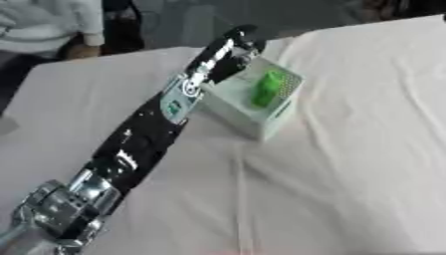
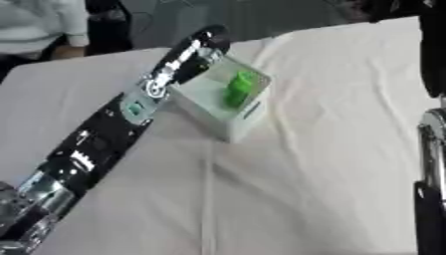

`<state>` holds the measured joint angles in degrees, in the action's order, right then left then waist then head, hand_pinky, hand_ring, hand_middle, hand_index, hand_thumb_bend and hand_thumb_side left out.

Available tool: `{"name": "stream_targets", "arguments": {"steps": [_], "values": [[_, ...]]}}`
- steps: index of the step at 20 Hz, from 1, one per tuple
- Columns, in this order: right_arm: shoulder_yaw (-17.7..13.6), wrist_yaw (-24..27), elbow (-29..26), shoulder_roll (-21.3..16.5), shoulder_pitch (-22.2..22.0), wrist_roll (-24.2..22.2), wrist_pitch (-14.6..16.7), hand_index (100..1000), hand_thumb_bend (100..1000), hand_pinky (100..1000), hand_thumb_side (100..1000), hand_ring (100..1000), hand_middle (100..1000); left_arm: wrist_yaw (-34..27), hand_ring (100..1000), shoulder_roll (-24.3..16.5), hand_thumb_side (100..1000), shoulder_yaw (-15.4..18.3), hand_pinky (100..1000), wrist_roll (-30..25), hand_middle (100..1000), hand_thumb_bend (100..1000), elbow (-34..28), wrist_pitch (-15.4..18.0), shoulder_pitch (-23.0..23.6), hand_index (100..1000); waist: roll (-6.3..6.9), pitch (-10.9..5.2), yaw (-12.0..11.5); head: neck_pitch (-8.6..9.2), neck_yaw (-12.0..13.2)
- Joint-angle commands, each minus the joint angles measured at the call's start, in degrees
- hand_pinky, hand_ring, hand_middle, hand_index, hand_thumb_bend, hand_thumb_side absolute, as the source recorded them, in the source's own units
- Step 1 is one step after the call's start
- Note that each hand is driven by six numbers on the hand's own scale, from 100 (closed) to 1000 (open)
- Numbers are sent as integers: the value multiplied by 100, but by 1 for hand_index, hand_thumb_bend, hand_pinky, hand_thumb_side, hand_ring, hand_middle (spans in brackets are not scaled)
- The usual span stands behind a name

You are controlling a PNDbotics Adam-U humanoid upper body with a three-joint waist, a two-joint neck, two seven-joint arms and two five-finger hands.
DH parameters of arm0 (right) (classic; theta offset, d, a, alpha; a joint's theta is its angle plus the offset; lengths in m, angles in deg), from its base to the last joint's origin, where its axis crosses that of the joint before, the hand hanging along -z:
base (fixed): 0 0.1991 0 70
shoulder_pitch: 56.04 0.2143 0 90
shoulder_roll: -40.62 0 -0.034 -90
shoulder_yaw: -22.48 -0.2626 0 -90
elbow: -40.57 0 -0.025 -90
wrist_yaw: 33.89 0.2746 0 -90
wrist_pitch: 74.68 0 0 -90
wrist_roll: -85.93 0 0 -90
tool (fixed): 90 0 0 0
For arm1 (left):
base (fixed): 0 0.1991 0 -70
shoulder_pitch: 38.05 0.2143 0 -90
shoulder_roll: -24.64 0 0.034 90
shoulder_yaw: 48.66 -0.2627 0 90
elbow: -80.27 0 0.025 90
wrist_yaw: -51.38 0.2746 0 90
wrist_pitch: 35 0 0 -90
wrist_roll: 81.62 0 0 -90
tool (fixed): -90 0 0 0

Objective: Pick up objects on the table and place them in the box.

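A small white box [image 1: 261,122] stands on the white tablecloth near the middle of the far half of the table. A bright green object [image 1: 268,88] stands upright inside it. My left arm stretches from the lower left corner up to the box. My left hand [image 1: 230,46] is at the box's far left rim, just above it and beside the green object. It is dark and blurred. Of my right arm [image 2: 431,149] only a black and silver length shows along the right edge of the right eye view; its hand is hidden.
The white cloth [image 1: 348,174] covers the table and has folds running down from the box. The far table edge runs behind the box. A person in a light top [image 1: 48,22] sits beyond the far left corner, touching nothing.
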<state>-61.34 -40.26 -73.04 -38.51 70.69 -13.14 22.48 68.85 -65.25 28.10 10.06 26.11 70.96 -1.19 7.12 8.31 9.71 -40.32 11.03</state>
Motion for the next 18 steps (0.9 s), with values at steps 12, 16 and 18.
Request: {"name": "stream_targets", "arguments": {"steps": [12,16,18], "values": [[58,-26,-95,-525,-228,-289,-38,557,104,414,1000,331,442,-558,748,-805,953,281,882,1030,953,278,-4737,-144,2056,1000,-218,-175,-570,492,676],[290,16,27,-656,-235,-841,276,582,211,410,1000,339,435,399,754,-479,951,214,893,1197,955,285,-5362,-54,2484,1000,-319,-173,-719,470,855],[408,-38,104,-699,-210,-1285,585,586,260,405,1000,343,437,654,757,-369,955,137,893,1173,958,294,-5526,-15,2547,1000,-364,-167,-767,439,846]]}}
